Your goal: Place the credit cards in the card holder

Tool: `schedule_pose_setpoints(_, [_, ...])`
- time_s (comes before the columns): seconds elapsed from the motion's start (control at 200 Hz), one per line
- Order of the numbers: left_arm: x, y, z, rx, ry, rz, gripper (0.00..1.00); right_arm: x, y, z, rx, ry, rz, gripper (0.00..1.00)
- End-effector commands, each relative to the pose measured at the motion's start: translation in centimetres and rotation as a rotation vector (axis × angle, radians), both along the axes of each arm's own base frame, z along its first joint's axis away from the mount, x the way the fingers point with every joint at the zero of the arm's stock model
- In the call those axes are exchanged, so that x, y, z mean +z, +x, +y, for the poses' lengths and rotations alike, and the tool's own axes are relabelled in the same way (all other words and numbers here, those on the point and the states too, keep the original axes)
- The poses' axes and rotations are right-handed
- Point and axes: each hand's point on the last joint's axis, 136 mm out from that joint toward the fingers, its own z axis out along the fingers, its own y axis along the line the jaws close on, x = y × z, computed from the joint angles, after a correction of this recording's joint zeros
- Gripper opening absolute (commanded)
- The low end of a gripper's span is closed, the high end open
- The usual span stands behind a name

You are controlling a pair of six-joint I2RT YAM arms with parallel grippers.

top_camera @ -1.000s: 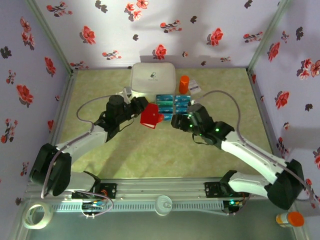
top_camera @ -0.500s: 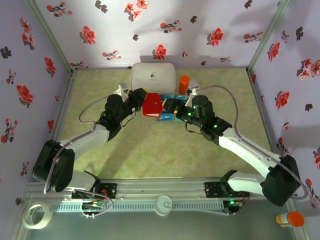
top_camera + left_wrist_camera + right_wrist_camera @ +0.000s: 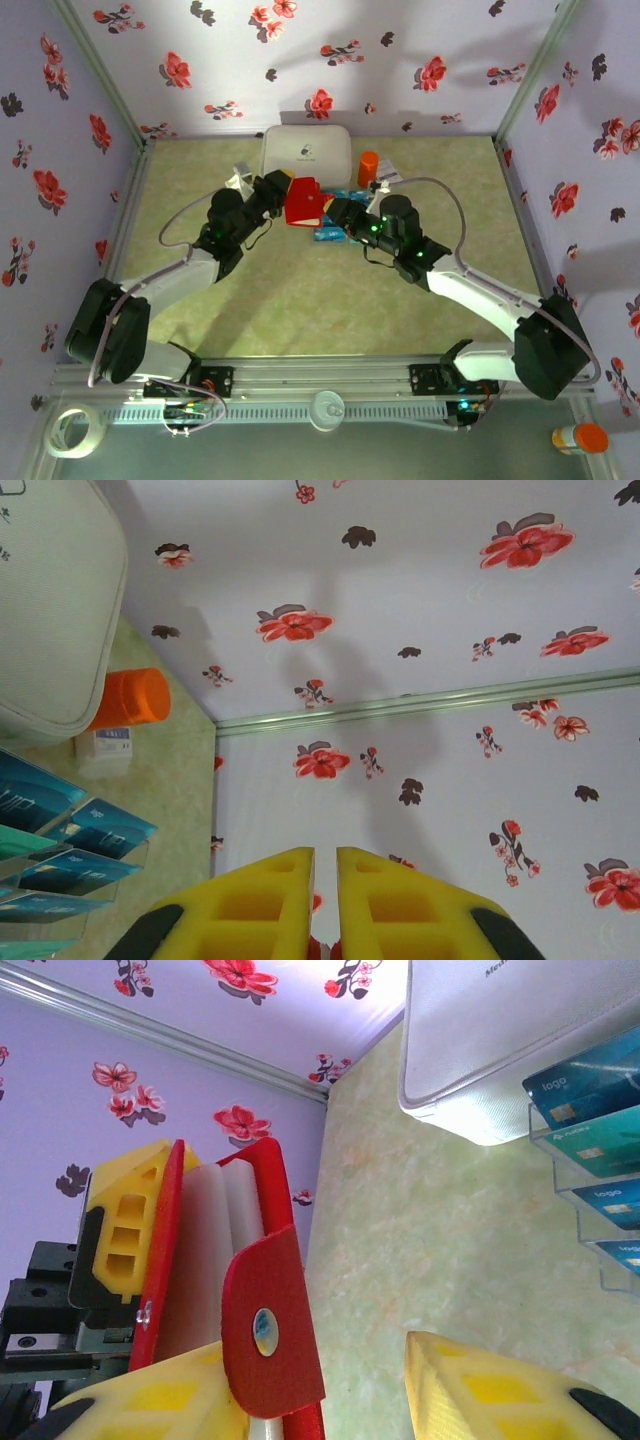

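Observation:
The red card holder (image 3: 303, 203) is held above the table, my left gripper (image 3: 283, 196) shut on it. In the left wrist view only a red sliver (image 3: 318, 950) shows between the nearly closed yellow fingers (image 3: 250, 900). In the right wrist view the card holder (image 3: 262, 1340) stands on edge, partly open, pale inside, its snap flap facing the camera. My right gripper (image 3: 330, 1400) is open, its left finger (image 3: 150, 1400) just behind the flap. The teal-blue credit cards (image 3: 327, 238) stand in their clear tiered rack under both grippers, also seen as credit cards (image 3: 590, 1090) and credit cards (image 3: 60, 830).
The big white rounded box (image 3: 306, 152) stands at the back, an orange bottle (image 3: 368, 167) and a small white packet (image 3: 388, 178) to its right. Floral walls close in three sides. A tape roll (image 3: 75, 430) and another bottle (image 3: 580, 437) lie outside the front rail.
My left gripper has carried the card holder back and up, over the cards. My right gripper has moved left and back, closing in on the holder.

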Motion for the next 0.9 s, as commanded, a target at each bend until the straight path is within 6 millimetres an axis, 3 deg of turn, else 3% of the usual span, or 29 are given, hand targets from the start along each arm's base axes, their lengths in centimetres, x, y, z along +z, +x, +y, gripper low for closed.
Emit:
schedule_pose_setpoints(0.0, [2.9,0.2,-0.3,0.008,-0.07,-0.069,0.0,0.9,0.2,0.6,0.024,0.071,-0.016,0.44])
schedule_pose_setpoints(0.895, [2.7,0.1,-0.9,-0.005,-0.067,-0.073,0.0,2.3,-0.1,2.9,0.14,0.287,-0.019,0.41])
